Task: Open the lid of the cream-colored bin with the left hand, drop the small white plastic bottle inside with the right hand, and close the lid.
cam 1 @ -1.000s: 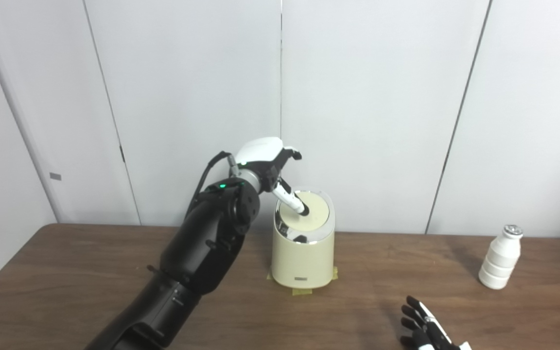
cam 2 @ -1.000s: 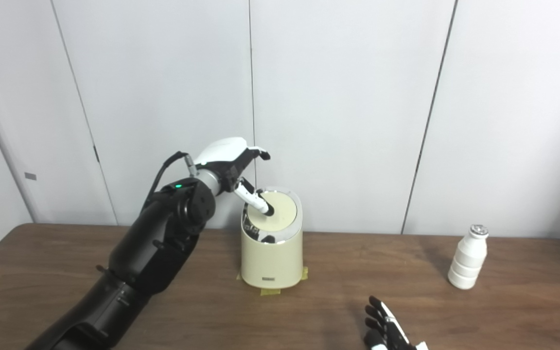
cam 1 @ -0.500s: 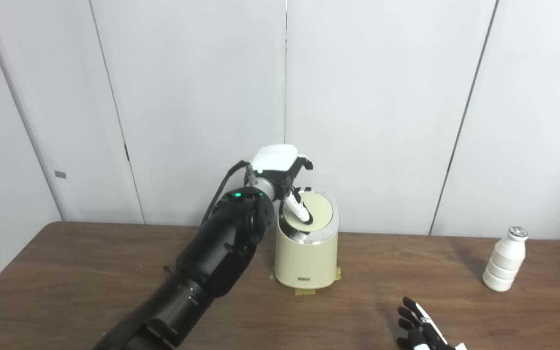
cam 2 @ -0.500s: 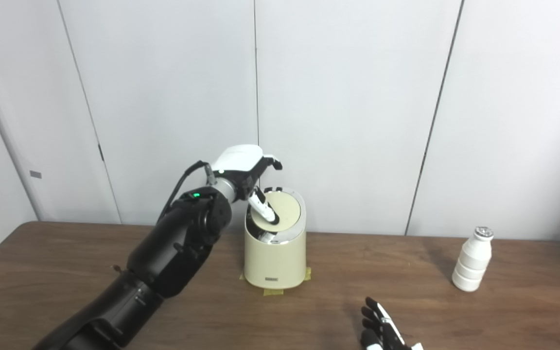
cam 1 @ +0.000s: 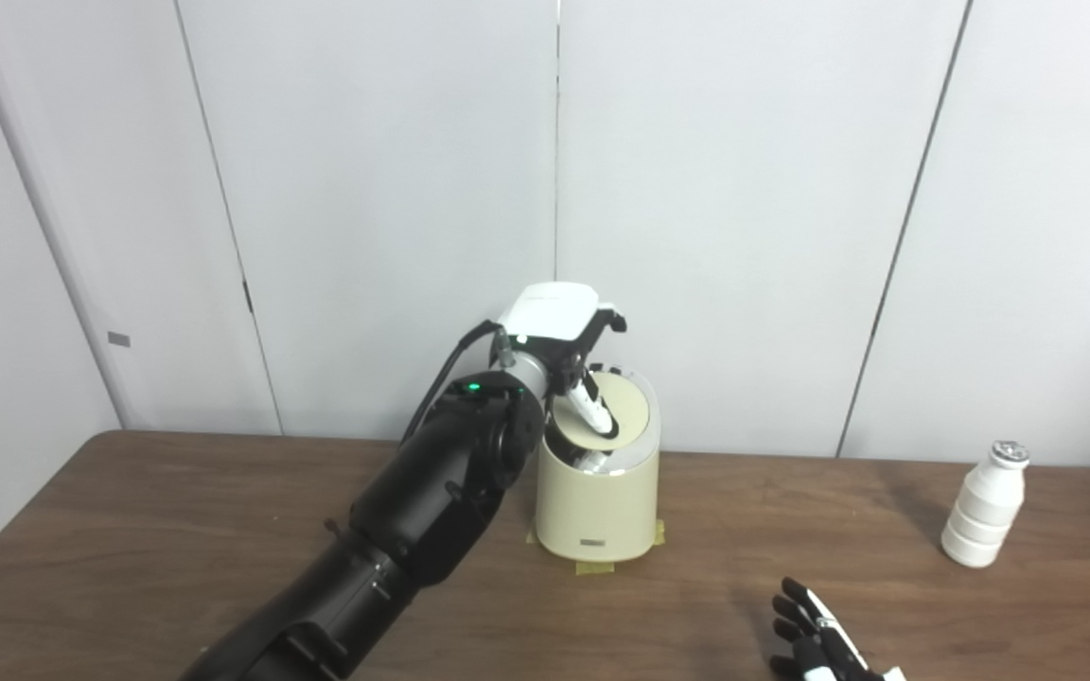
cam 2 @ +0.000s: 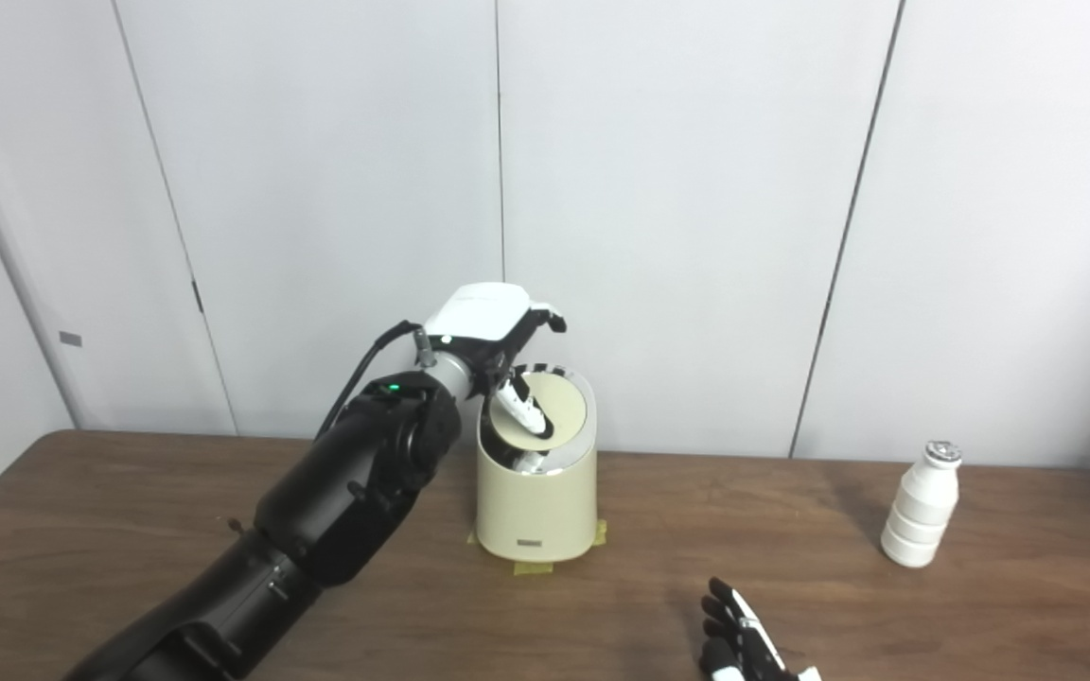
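Left eye view: I see brown table (cam 1: 129, 530), white wall panels; one bin (cam 1: 597, 506), one bottle (cam 1: 980, 506). Left hand (cam 1: 569, 355) pressing lid (cam 1: 623, 414), holding nothing; right hand (cam 1: 819, 643) spread.

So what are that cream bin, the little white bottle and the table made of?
Cream-colored bin: likely plastic, smooth satin body with a shiny chrome-like rim. Small white ribbed bottle: probably matte plastic, silvery foil-looking cap. Brown table: wood or wood-look laminate, with visible grain.

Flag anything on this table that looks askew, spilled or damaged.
The bin lid sits closed in its rim, and the left hand is pressing a finger on it. The white bottle stands upright, and nothing looks spilled or broken.
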You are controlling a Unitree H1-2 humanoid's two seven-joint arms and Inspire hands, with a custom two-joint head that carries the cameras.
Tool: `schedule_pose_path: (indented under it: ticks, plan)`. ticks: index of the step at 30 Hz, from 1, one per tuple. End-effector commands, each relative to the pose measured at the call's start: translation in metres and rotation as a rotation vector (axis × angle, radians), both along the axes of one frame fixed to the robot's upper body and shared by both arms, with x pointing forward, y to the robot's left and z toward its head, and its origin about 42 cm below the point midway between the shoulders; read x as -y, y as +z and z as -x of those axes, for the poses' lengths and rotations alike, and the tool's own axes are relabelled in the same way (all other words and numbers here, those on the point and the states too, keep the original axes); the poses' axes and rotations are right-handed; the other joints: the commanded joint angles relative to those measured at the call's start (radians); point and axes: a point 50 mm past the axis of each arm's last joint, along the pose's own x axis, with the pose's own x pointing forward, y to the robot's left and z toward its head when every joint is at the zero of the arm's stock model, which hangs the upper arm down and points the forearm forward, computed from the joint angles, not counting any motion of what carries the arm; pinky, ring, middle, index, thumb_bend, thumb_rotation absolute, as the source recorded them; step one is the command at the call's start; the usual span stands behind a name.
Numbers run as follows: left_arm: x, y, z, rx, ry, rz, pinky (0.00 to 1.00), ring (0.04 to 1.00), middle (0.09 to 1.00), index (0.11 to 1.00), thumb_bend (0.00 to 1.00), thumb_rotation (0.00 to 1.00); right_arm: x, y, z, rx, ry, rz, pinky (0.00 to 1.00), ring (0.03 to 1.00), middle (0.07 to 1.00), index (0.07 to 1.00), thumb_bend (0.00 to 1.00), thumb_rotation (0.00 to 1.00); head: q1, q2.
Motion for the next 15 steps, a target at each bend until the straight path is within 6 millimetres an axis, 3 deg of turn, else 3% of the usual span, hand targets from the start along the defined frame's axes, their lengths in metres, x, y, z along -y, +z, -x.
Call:
schedule_pose_path:
  ticks: [1,15]
  plan:
    - [0.005,0.024,-0.003,0.091,-0.012,-0.038,0.79,0.872,0.873,0.844,0.96,0.12,-0.010,0.008,0.000,0.023,0.010,-0.050,0.78,0.891,0.908,0.931,0.60,0.96,0.000,0.002]
    - [0.015,0.003,0.003,0.091,-0.034,-0.183,0.81,0.884,0.873,0.852,1.00,0.08,-0.009,0.013,0.000,0.038,0.003,-0.041,0.78,0.891,0.911,0.939,0.60,0.96,-0.010,0.007]
